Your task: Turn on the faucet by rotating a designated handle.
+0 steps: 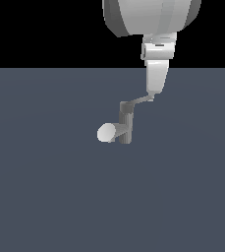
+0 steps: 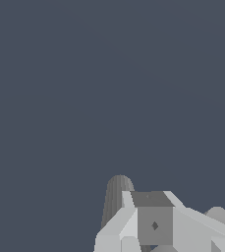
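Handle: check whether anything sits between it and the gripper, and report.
Nothing visible does. In the exterior view the gripper is down at the outer tip of the handle, apparently touching it, with only bare floor around the faucet.

A bare simulated test scene, not a real room: flat slate-blue floor (image 1: 45, 197), black void toward twelve o'clock, one untextured grey faucet (image 1: 124, 125) standing alone

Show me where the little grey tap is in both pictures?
Exterior view: the faucet stands on the floor near the middle, its pale spout end toward the exterior view's left.
Wrist view: a ribbed grey cylinder behind the fingers is probably its body; most is hidden.
Shared landmark: the fingers, right at the handle.
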`<move>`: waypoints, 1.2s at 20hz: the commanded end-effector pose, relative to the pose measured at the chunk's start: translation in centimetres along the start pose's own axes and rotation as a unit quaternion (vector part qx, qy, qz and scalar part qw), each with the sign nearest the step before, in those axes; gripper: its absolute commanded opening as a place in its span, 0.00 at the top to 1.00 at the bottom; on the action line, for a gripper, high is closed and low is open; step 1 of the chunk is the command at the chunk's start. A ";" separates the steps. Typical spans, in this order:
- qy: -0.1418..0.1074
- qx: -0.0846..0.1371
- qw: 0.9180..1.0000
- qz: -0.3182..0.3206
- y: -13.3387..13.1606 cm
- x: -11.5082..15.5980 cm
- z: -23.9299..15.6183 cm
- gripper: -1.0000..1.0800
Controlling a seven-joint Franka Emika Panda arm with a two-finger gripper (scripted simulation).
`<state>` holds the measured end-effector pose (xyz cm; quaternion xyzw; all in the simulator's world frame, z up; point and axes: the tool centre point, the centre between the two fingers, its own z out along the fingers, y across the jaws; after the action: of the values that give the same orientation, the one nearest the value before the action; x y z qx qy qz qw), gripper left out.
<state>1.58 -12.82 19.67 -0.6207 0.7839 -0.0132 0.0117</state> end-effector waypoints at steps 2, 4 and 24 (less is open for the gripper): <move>0.001 0.001 1.000 0.002 0.2 0.3 -0.1 1.00; 0.001 -0.001 1.000 0.002 0.9 -0.1 0.0 1.00; 0.001 0.000 1.000 0.013 5.8 -3.4 -0.2 1.00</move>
<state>-3.24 -8.83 19.87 -0.6088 0.7931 -0.0161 0.0122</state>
